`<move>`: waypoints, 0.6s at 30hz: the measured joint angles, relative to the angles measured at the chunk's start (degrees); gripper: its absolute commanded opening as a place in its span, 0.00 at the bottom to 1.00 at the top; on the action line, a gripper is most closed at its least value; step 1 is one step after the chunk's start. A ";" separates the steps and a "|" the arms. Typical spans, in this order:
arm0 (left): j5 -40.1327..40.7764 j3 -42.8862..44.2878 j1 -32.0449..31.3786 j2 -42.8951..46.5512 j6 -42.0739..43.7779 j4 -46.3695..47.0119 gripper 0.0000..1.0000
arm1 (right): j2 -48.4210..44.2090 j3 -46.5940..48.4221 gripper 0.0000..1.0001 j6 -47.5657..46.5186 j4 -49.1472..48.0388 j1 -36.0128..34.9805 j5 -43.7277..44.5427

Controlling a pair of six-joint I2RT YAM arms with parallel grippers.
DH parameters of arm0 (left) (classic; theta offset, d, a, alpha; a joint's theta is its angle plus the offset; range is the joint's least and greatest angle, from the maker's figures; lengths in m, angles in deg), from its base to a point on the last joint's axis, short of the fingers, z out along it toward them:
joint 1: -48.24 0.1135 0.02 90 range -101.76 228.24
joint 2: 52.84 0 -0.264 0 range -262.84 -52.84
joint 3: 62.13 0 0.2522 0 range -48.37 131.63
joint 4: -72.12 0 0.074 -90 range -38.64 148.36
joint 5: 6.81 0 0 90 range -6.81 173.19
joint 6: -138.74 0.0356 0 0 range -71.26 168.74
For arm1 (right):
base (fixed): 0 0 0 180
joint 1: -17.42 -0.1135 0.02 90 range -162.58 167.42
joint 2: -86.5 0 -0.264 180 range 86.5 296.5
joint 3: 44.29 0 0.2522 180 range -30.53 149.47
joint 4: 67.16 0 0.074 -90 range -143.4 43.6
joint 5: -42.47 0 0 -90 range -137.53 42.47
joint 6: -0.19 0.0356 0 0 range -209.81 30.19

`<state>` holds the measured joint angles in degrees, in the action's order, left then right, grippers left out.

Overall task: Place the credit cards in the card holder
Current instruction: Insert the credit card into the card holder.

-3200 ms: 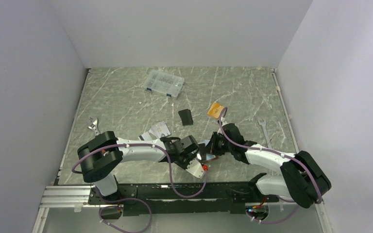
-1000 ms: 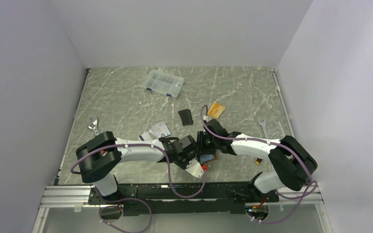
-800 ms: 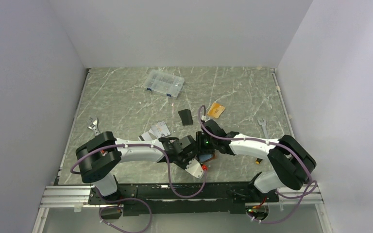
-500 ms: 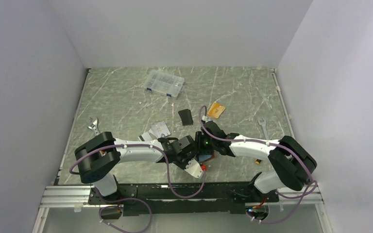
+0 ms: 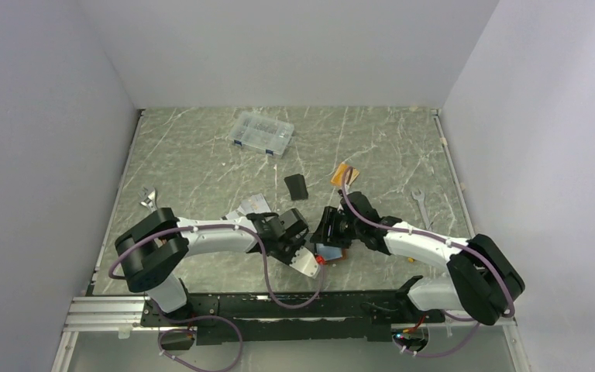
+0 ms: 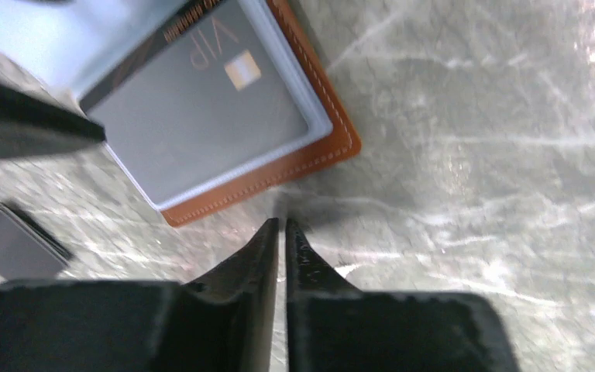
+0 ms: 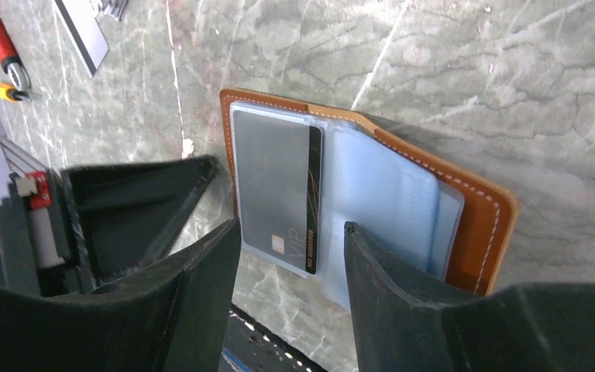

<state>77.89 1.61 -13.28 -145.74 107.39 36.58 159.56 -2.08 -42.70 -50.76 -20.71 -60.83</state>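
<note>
The brown card holder (image 7: pixel 480 225) lies open on the table, its clear sleeves up. A silver-grey credit card (image 7: pixel 275 182) with a dark stripe sits inside the left sleeve. My right gripper (image 7: pixel 290 236) hovers just above the holder, open, nothing between its fingers. My left gripper (image 6: pixel 281 226) is shut and empty, its tips on the table just beside the holder's (image 6: pixel 294 159) corner. In the top view both grippers, left (image 5: pixel 308 246) and right (image 5: pixel 330 231), meet over the holder (image 5: pixel 335 255). An orange card (image 5: pixel 344 174) and silver cards (image 5: pixel 249 207) lie loose further back.
A small black rectangle (image 5: pixel 296 187) lies behind the grippers. A clear compartment box (image 5: pixel 262 133) stands at the back. Wrenches lie at the left (image 5: pixel 149 200) and right (image 5: pixel 421 203). A red-handled tool (image 7: pixel 0 39) lies near the front edge.
My right gripper has opened and drawn back a little to the right, leaving the silver card in the sleeve. The left gripper has shifted slightly.
</note>
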 measured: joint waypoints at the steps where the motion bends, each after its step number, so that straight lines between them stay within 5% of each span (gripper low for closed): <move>1: -0.33 0.31 0.61 0.04 -0.09 -0.94 0.22 | -0.22 0.02 0.56 -0.02 0.59 0.17 -0.15; 5: -1.62 1.88 3.41 0.33 -1.38 -6.21 0.37 | -1.60 0.09 0.58 -0.22 2.67 0.55 -0.28; 7: -2.03 2.47 4.72 0.87 -1.99 -9.33 0.94 | -2.82 0.11 0.58 -0.46 3.80 0.85 -0.28; 18: -5.05 18.62 12.92 5.49 -8.35 -20.94 0.98 | -9.81 -2.97 0.59 -1.25 5.70 4.37 -0.15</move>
<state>72.84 20.23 -0.36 -140.26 99.05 15.64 149.74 -5.05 -43.95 -45.06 -16.34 -60.99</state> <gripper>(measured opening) 0.985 0.579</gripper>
